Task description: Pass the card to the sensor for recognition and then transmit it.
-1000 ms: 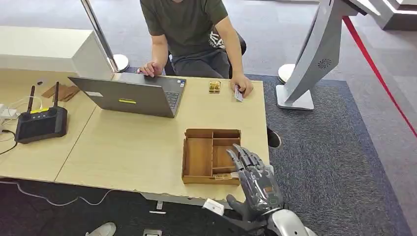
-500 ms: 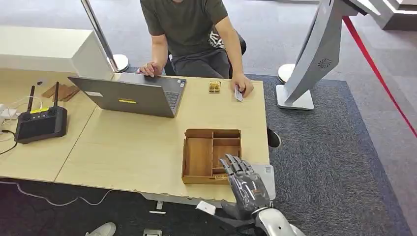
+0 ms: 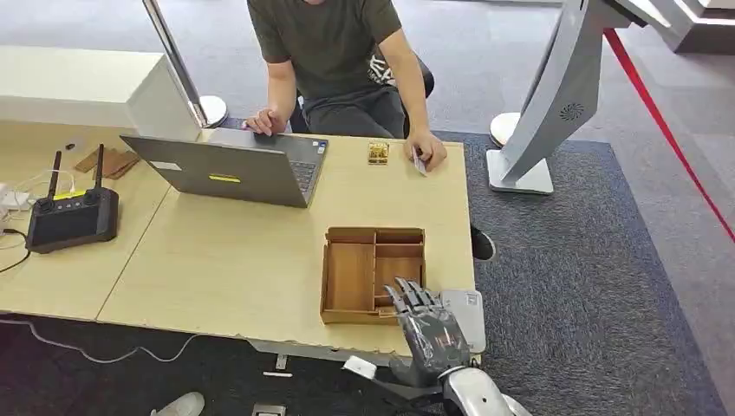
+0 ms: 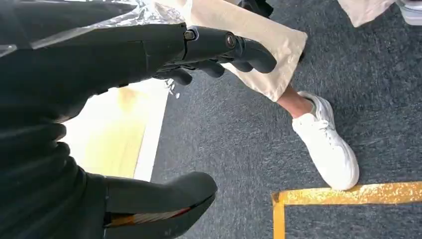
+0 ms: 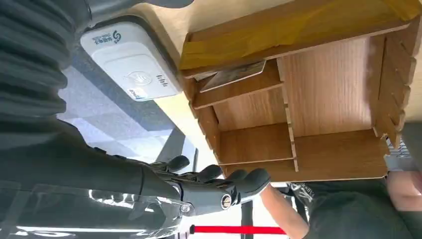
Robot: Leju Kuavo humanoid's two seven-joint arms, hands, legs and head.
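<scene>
Cards first: I can see one lying in the near small compartment of the wooden tray [image 3: 350,276], a flat card [image 5: 234,74] resting tilted against the divider, and a second card [image 3: 419,163] pinched in the seated person's hand [image 3: 428,149] at the far edge of the table [image 3: 217,260]. My right hand [image 3: 426,329] hovers at the near right corner of the table, fingers spread and holding nothing, its fingertips over the tray's near right corner. Just beside it, at the table corner, lies the white sensor pad [image 3: 464,314], partly covered by the hand from the head camera but plain from the right wrist [image 5: 130,62]. My left hand [image 4: 164,114] hangs low over dark carpet, fingers apart and empty, with a person's leg and white shoe [image 4: 326,144] close by and a yellow floor line [image 4: 348,195] beyond. Around the work area, an open grey laptop [image 3: 230,166] stands at the far side with the person's other hand on it, a small gold-coloured object [image 3: 378,152] sits between the laptop and the held card, and a black controller with two antennas [image 3: 71,215] sits on the left table. A grey kiosk stand [image 3: 555,95] rises off the table's far right corner.
</scene>
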